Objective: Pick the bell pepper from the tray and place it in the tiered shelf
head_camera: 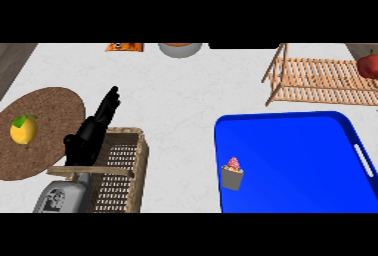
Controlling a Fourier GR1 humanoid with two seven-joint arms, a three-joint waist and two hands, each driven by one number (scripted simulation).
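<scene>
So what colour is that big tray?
Bright blue, best seen in the head view: the tray.

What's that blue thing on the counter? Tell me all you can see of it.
It is a blue tray, glossy like plastic, rectangular with rounded corners, a raised rim and a slot handle on its right side. It lies flat on the pale counter, right of the wicker basket and just in front of the wooden tiered shelf. Its near edge runs out of view. On it stands one small cupcake. No hand touches it.
</scene>
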